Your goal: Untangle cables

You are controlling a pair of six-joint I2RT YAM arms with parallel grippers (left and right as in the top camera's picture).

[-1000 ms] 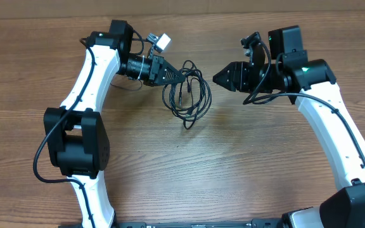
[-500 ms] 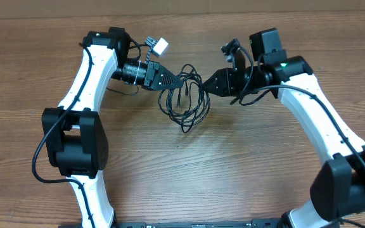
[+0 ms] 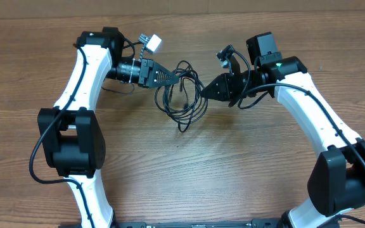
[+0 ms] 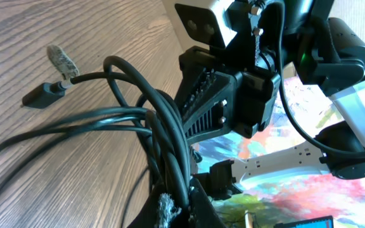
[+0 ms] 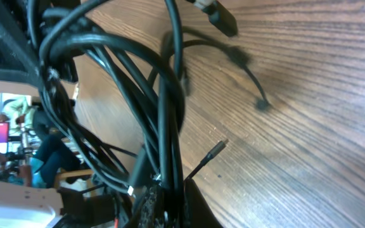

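Across cables: left arm, right arm

Left gripper pinches the cables; right gripper too — opposite side.

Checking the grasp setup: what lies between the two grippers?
Only the coil of cables, seen in the overhead view; the left gripper and right gripper are each shut on a side of it.

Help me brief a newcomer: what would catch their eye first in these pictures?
A tangled coil of thin black cables sits mid-table between two white-and-black arms. It is pinched from both sides: the left end effector grips its upper left, and the right end effector grips its right edge. A black plug end sticks out loose over the wooden table.
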